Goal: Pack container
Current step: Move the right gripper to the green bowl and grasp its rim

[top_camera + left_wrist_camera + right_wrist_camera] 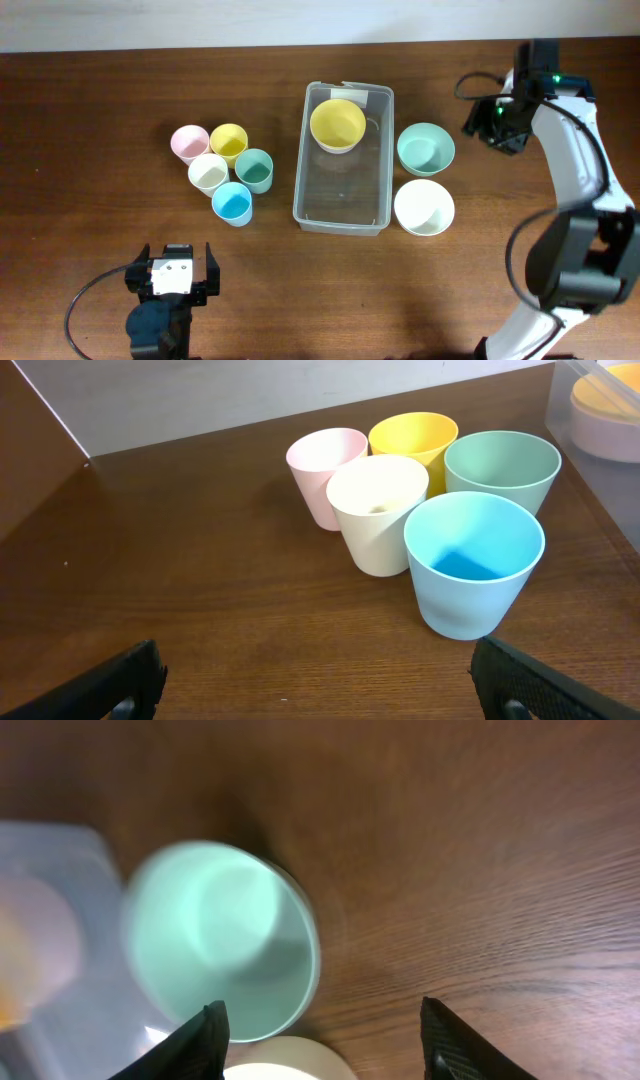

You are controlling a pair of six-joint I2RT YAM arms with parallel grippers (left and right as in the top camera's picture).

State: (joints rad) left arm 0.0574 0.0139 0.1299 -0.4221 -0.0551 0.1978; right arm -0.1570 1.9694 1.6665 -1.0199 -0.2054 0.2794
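the clear container [340, 190] sat mid-table with a yellow bowl [337, 124] in its far end. a mint bowl [425, 149] and a white bowl [424, 207] stood just right of it, and five pastel cups [208, 173] clustered to its left. the left gripper [318, 678] gaped wide and empty, near side of the cups. the right gripper [325, 1040], fingers spread, held nothing, hovering right of the mint bowl.

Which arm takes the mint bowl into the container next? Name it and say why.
Right, probably. The right pincer, open, hangs beside the mint bowl, just outside the container. The left pincer sits far off, facing the cups.
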